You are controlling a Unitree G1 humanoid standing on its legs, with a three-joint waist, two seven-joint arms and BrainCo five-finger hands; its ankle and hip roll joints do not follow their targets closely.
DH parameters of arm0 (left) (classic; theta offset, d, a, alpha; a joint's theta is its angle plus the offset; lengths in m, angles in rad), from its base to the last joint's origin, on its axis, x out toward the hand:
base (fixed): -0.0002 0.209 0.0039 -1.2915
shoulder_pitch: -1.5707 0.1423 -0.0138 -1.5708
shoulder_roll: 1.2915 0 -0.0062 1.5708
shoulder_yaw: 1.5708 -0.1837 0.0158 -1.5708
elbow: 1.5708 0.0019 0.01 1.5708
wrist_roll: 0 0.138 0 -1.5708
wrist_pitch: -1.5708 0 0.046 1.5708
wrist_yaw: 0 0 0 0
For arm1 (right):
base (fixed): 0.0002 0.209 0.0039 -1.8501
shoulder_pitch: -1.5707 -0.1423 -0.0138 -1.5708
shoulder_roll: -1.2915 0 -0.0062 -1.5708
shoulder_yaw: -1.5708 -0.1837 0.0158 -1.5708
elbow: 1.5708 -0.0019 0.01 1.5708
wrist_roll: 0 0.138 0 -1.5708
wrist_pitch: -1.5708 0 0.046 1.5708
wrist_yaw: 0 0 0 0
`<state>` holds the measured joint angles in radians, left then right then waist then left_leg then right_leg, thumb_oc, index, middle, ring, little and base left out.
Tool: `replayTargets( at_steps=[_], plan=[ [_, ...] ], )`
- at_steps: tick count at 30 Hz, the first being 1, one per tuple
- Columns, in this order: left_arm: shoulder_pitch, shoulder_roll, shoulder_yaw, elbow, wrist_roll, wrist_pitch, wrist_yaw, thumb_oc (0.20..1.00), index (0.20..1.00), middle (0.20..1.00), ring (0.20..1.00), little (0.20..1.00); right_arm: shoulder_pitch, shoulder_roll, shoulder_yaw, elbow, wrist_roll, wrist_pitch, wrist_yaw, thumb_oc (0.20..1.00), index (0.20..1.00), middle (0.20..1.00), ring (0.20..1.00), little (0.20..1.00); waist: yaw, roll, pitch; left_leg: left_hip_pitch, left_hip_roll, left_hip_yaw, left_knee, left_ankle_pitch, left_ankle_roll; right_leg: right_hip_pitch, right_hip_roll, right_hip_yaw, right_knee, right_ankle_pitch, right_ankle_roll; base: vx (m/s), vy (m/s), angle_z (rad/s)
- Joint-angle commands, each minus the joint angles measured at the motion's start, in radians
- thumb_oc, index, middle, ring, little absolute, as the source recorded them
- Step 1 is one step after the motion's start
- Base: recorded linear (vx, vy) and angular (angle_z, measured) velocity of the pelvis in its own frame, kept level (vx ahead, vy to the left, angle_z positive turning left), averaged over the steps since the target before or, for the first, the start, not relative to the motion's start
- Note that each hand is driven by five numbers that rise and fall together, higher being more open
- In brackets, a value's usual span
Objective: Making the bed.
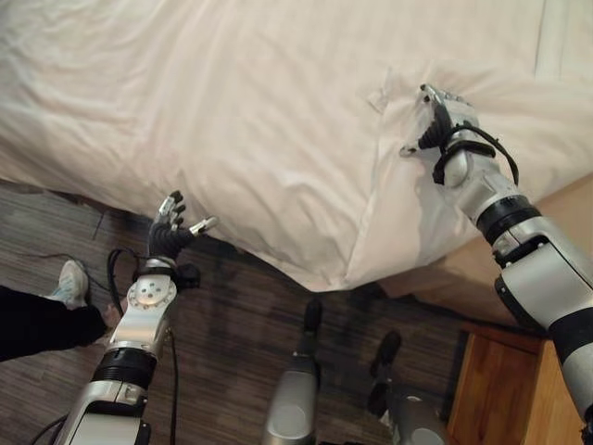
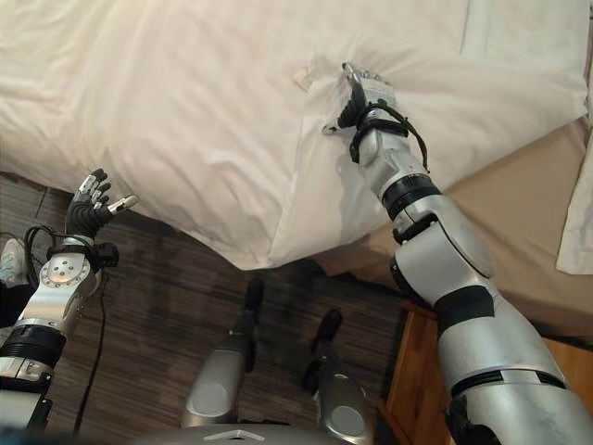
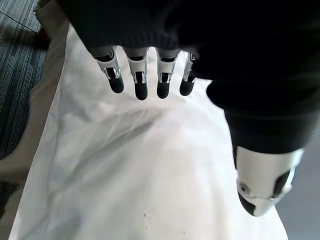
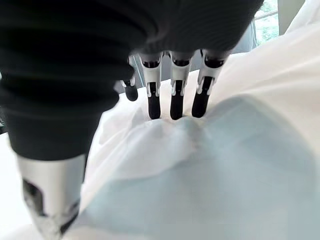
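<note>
While our right hand (image 1: 443,119) presses straight fingers into the white duvet (image 1: 232,111) near the bed's corner, likely to flatten a fold there, our left hand (image 1: 171,232) hangs spread and empty just off the bed's edge. The duvet drapes over the corner, baring the tan mattress (image 2: 519,232). Dark striped carpet (image 1: 232,352) lies below, beside a wooden nightstand (image 1: 500,389).
</note>
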<state>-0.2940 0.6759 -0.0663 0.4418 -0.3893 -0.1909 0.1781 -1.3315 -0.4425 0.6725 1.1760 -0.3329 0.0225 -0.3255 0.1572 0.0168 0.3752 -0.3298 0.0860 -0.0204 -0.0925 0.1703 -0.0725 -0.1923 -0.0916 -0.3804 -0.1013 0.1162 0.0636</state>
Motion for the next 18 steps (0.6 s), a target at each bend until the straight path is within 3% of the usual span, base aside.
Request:
replayTargets(
  at_steps=[1,14,16,17,18],
  plan=[
    [0.087,0.057,0.028,-0.110,-0.013,-0.067,-0.012,1.000,1.000,1.000,1.000,1.000,-0.081,-0.089,0.062,0.000,0.011,0.003,-0.034,1.000,1.000,1.000,1.000,1.000,0.037,0.013,-0.003,0.059,0.055,0.101,0.005,-0.092,-0.052,-0.037,-0.077,0.042,0.284,-0.286,0.024,0.00,0.000,0.00],
    [0.137,0.077,0.068,-0.160,-0.046,-0.078,-0.039,1.000,1.000,1.000,1.000,1.000,-0.086,-0.150,0.052,-0.010,0.039,0.005,-0.026,1.000,1.000,1.000,1.000,1.000,0.025,0.103,0.067,0.024,0.045,0.130,0.005,-0.076,-0.049,-0.135,-0.118,0.075,0.361,-0.284,0.037,-0.06,0.041,-0.04],
    [0.144,0.076,0.072,-0.164,-0.043,-0.077,-0.039,1.000,1.000,1.000,1.000,1.000,-0.074,-0.149,0.048,-0.011,0.041,0.005,-0.026,0.784,0.784,0.784,0.784,0.784,0.025,0.106,0.067,0.027,0.044,0.131,0.005,-0.076,-0.048,-0.135,-0.118,0.080,0.363,-0.286,0.038,-0.04,0.037,-0.07],
    [0.151,0.074,0.076,-0.165,-0.041,-0.077,-0.039,1.000,1.000,1.000,1.000,1.000,-0.058,-0.148,0.043,-0.015,0.043,0.006,-0.023,0.784,0.784,0.784,0.784,0.784,0.022,0.107,0.069,0.031,0.042,0.131,0.005,-0.078,-0.047,-0.132,-0.119,0.082,0.364,-0.286,0.038,-0.04,0.050,-0.06],
    [0.165,0.068,0.082,-0.167,-0.040,-0.075,-0.041,1.000,1.000,1.000,1.000,1.000,-0.032,-0.141,0.035,-0.026,0.043,0.007,-0.015,0.420,0.420,0.420,0.420,0.420,0.017,0.109,0.071,0.040,0.040,0.133,0.005,-0.081,-0.043,-0.126,-0.118,0.087,0.359,-0.284,0.038,-0.04,0.050,-0.04]
  ],
)
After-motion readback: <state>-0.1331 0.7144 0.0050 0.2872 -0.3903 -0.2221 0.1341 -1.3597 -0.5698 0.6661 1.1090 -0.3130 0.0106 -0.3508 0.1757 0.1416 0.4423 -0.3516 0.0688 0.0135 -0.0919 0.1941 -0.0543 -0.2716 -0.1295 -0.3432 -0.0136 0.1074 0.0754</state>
